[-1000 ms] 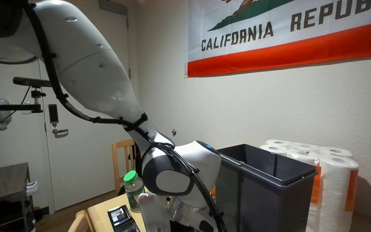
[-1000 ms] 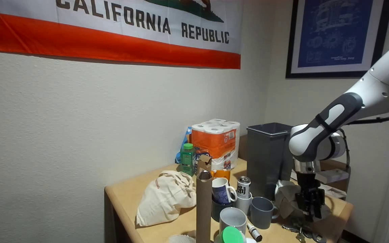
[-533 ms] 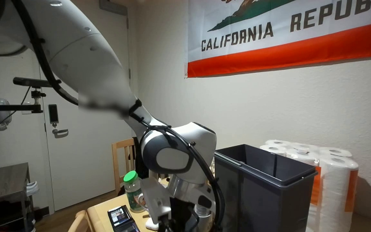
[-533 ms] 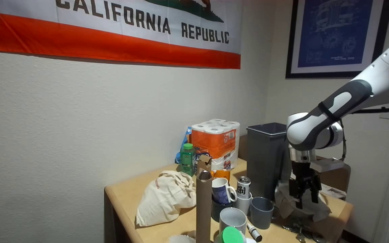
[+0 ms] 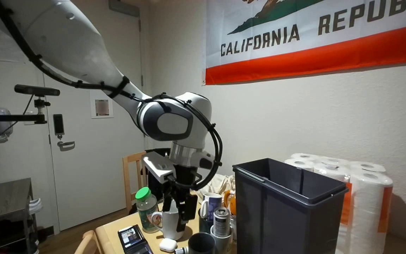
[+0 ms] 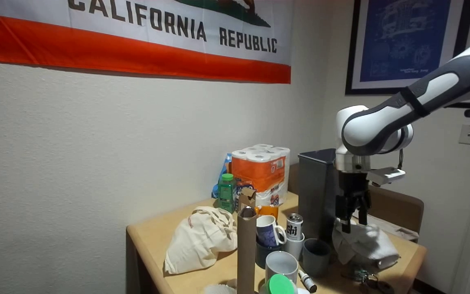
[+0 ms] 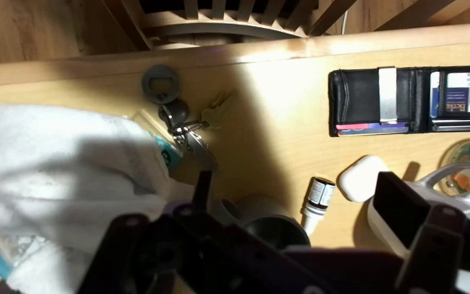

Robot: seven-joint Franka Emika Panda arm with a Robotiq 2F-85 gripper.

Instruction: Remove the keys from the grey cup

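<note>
The keys (image 7: 188, 132) lie bunched on the table in the wrist view, with round grey tags and a metal ring, beside a white cloth. They also show in an exterior view (image 6: 367, 278). The grey cup (image 6: 315, 256) stands upright to the left of the keys; it also shows in the wrist view (image 7: 278, 230), partly covered by a finger, and at the lower edge of an exterior view (image 5: 202, 242). The keys lie outside it. My gripper (image 7: 300, 183) is open with nothing between its fingers. It hangs above the table, higher than the cup, in both exterior views (image 5: 174, 218) (image 6: 354, 226).
A tall dark bin (image 5: 287, 215) stands near the arm. A white mug (image 5: 172, 224), a can (image 6: 294, 226), a blue-white mug (image 6: 268, 230) and a cardboard tube (image 6: 246, 249) crowd the cup. A wallet (image 7: 369, 94), earbud case (image 7: 361, 177) and cloth (image 7: 55, 163) lie on the table.
My gripper has risen from close above the keys and moved slightly left in one exterior view. Its fingers look farther apart than a second ago. The keys stay on the table.
</note>
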